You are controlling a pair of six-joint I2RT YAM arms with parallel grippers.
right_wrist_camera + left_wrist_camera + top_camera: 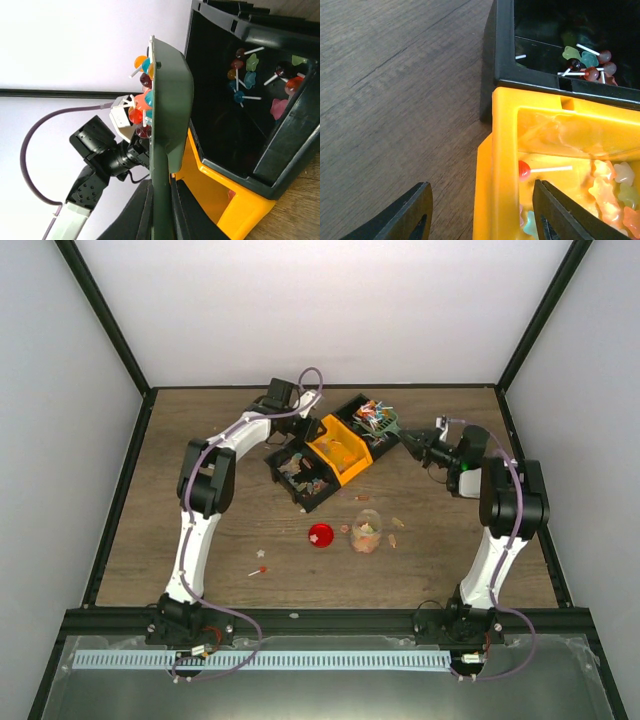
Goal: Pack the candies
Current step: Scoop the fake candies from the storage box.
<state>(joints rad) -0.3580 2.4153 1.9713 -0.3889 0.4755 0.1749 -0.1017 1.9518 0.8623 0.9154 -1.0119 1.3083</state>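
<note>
Three plastic bins sit touching in a slanted row on the wooden table (200, 430). They are a near black bin (292, 478), an orange-yellow bin (345, 455) in the middle and a far black bin (352, 405). All three hold candies (242, 75): tiny ball-headed sticks in red, teal and dark tones, plus pale star shapes. In the left wrist view a red stick sweet and several stars lie in the yellow bin. A clear round jar (367, 530) stands apart, nearer the arms, with some coloured pieces in it. A round red lid (320, 535) lies just beside it, and a few sweets are loose on the wood nearby.

At the far black bin's rim, the right claw (162, 210) is clamped on the handle of a green slotted scoop (170, 110). The scoop is turned on edge in the right wrist view and carries a heap of sweets. The left claw (480, 210) is spread wide and grips nothing. One finger is over the bare wood and the other over the yellow bin's inside, with the bin wall between them.
</note>
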